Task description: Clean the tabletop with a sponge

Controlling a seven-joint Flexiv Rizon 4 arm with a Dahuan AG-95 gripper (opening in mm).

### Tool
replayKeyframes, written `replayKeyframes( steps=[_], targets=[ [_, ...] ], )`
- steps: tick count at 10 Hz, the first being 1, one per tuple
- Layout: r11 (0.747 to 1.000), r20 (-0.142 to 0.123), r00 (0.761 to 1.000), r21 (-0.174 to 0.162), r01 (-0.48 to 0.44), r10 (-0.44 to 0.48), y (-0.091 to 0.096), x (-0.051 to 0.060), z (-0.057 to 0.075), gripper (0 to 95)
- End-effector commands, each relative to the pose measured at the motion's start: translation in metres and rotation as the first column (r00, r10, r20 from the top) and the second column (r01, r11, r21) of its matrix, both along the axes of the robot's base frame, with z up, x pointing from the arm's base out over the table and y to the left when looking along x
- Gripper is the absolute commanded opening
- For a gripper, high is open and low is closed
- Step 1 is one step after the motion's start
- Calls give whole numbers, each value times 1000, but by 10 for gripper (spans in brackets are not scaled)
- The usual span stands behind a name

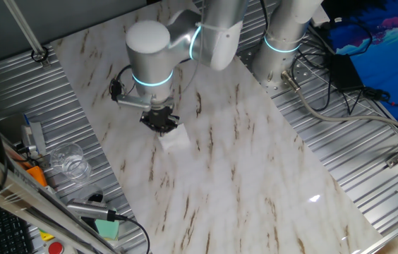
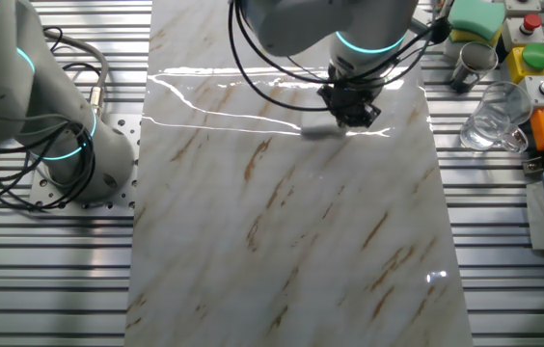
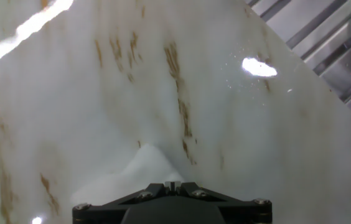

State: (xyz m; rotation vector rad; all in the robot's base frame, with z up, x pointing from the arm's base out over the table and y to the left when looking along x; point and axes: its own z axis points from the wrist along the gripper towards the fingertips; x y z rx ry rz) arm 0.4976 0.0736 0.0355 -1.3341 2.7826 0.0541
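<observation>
The tabletop (image 1: 255, 169) is a long white marble-look slab with brown veins; it also shows in the other fixed view (image 2: 291, 241) and fills the hand view (image 3: 225, 112). The sponge (image 1: 176, 137) is a small white soft piece lying flat on the slab, also seen in the other fixed view (image 2: 318, 126) and in the hand view (image 3: 132, 173). My gripper (image 1: 162, 123) stands upright over it, fingers together, pinching the sponge's edge. In the other fixed view the gripper (image 2: 352, 108) sits beside the sponge. The hand view shows the jaws closed at the bottom, the gripper (image 3: 172, 185) on the sponge.
Ribbed grey metal surrounds the slab. A clear glass cup (image 1: 68, 161) and a green block (image 1: 107, 228) stand on the metal beside one long edge; they also show in the other fixed view, cup (image 2: 492, 120), block (image 2: 476, 16). Cables (image 1: 326, 77) lie near the arm base.
</observation>
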Motion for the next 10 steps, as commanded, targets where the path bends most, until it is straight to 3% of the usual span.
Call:
replayKeyframes(
  steps=[1, 6, 7, 10],
  targets=[
    [1000, -1, 1000, -1, 0, 0, -3, 0, -1, 0],
    [1000, -10, 1000, -7, -24, 24, -2, 0, -3, 0],
    [1000, -52, 999, -6, -9, 8, -2, 0, -3, 0],
    [992, -49, 990, -23, 128, -129, -2, 0, -3, 0]
  ],
)
